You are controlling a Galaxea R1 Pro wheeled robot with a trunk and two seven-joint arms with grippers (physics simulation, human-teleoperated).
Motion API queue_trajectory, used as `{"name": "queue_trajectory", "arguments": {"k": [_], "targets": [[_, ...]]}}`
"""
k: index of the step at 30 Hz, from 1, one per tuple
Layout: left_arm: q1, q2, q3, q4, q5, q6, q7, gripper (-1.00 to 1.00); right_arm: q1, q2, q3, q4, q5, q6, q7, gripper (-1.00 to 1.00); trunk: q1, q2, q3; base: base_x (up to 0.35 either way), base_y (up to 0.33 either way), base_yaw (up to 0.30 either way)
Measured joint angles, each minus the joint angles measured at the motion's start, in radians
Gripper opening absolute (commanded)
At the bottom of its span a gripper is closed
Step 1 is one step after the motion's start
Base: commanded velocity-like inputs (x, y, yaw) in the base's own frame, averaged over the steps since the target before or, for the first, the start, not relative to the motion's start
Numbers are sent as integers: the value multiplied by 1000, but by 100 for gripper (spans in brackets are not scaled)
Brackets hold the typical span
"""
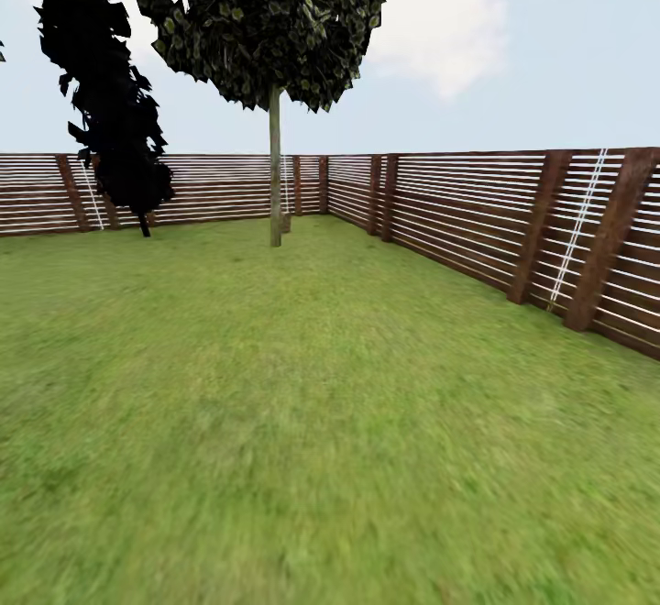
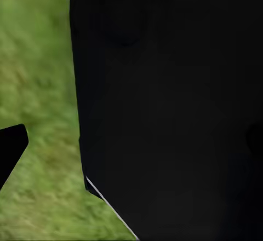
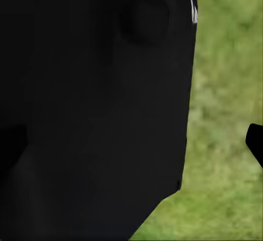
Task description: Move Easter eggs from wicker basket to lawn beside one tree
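Head view: lawn (image 1: 302,422), fence (image 1: 477,220), thin-trunked tree (image 1: 274,165). Gripper states: cannot tell, both wrist views blocked.

Lawn (image 1: 302,422) bright green, mottled with yellower and darker patches. Fence (image 1: 477,220) dark red-brown posts, horizontal slats striped brown and pale white. Thin-trunked tree (image 1: 274,165) has a grey-tan trunk and dark green crown speckled with lighter leaf flecks. Cypress-like tree (image 1: 110,101) by the far fence near-black all over. Sky (image 1: 513,82) pale blue with soft white cloud. At my wrists, a flat black body (image 2: 170,109) with a thin white edge line over blurred green grass; same black (image 3: 93,109) on the right, small white mark.
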Motion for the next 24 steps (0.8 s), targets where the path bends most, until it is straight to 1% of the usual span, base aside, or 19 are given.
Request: {"name": "queue_trajectory", "arguments": {"k": [1,2,6,8,16,20,24], "targets": [[3,0,2,-5,5,-5,-5,100,-6,3,5,-6,5,-5,-5,100,0,0,0,0,0,0],[3,-5,4,-10,8,-10,-8,100,-11,2,10,-12,10,-10,-5,100,0,0,0,0,0,0],[3,-14,5,-18,9,-14,-8,100,-34,2,11,-31,11,-4,7,100,0,0,0,0,0,0],[3,-17,7,-21,10,-14,-8,100,-46,2,11,-36,11,-14,9,100,0,0,0,0,0,0],[3,-20,8,-22,11,-14,-8,100,-91,1,11,-38,10,-57,9,100,0,0,0,0,0,0],[3,-20,8,-23,11,-14,-8,100,-93,-1,11,-37,9,-80,8,100,0,0,0,0,0,0],[3,-20,8,-23,11,-14,-8,100,-93,-1,11,-37,9,-80,8,100,0,0,0,0,0,0]]}}
